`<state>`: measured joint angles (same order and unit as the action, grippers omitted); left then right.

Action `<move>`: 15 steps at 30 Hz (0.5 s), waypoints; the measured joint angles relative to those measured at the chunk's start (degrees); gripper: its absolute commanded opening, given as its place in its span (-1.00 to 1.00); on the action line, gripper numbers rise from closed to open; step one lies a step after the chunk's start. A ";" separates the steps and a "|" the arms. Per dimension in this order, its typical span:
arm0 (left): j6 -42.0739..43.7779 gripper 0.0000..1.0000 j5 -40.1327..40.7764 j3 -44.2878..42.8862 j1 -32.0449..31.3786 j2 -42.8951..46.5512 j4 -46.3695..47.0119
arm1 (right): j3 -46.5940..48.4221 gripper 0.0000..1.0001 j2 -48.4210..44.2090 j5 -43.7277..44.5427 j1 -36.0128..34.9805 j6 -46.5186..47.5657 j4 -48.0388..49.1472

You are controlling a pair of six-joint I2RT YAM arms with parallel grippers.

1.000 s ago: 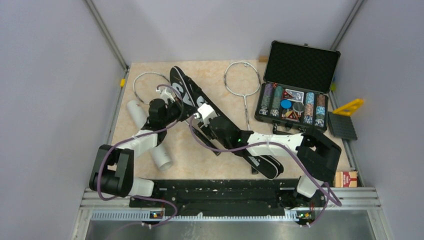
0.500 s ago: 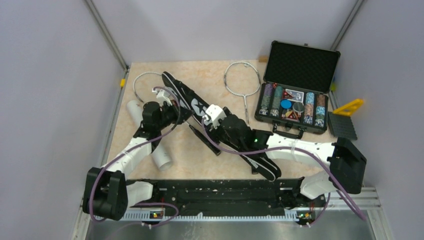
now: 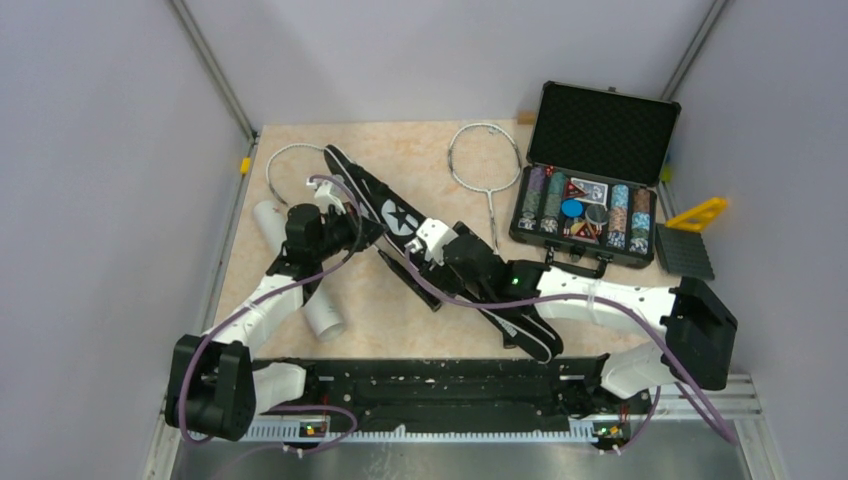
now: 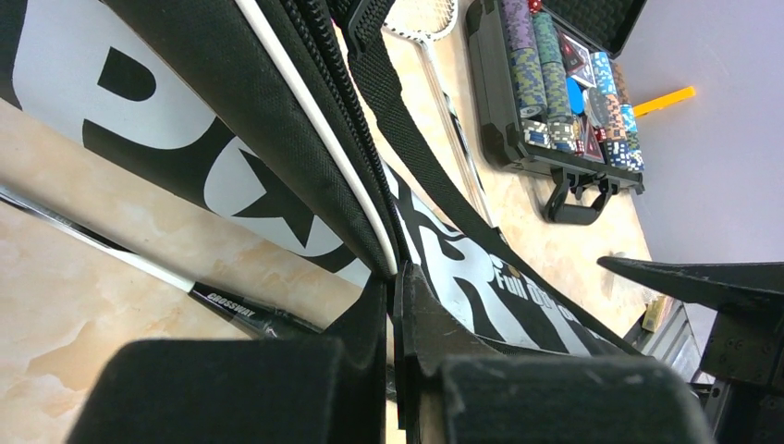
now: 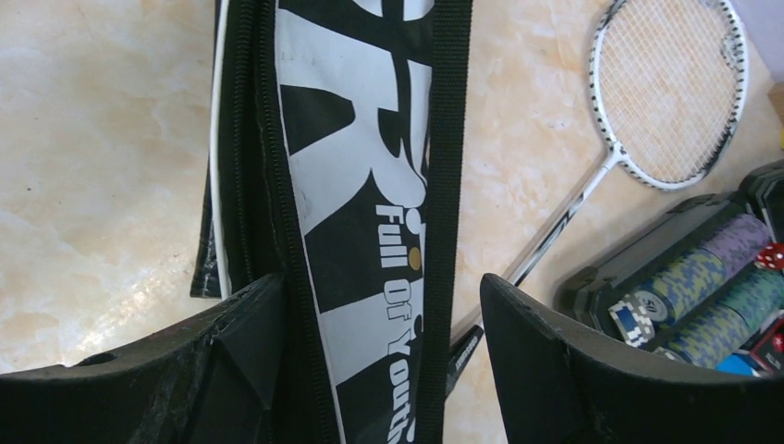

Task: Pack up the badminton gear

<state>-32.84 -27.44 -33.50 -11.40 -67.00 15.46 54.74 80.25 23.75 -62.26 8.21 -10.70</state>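
Observation:
The long black bag (image 3: 455, 275) with white lettering lies slantwise across the table. My left gripper (image 3: 360, 228) is shut on the bag's zippered rim (image 4: 370, 222), with the pinch showing in the left wrist view at the left gripper (image 4: 396, 282). Lower along the bag (image 5: 361, 185), my right gripper (image 3: 412, 248) (image 5: 379, 314) stands open with one finger on each side, holding nothing. One white-framed racket (image 3: 485, 160) (image 5: 666, 92) lies right of the bag. A second racket (image 3: 290, 165) lies at the far left, and its black handle (image 4: 240, 314) lies beside the bag. The white tube (image 3: 320, 315) lies beneath my left arm.
An open black case of coloured poker chips (image 3: 590, 190) (image 4: 555, 83) stands at the right, close to the first racket's handle. Beyond it lie a yellow triangle (image 3: 700, 213), a black pad (image 3: 685, 255) and a small box (image 3: 690, 355). Grey walls enclose the table.
My right gripper has opened and let go of the bag. The left gripper has pulled the bag's upper end a little to the left. Both arms have shifted their elbows outward.

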 measured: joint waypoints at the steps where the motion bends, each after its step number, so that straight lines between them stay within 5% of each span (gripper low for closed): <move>1: 0.04 -1.00 0.00 0.00 0.04 0.00 -0.11 | 0.00 0.52 -0.28 0.46 0.00 0.26 -0.20; 15: 0.72 -1.00 -0.22 0.00 0.04 0.13 -0.74 | -7.58 0.43 -3.41 3.43 0.31 7.80 0.35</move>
<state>-32.12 -27.66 -33.50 -11.35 -66.87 14.72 47.16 76.84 27.18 -61.95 16.01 -10.35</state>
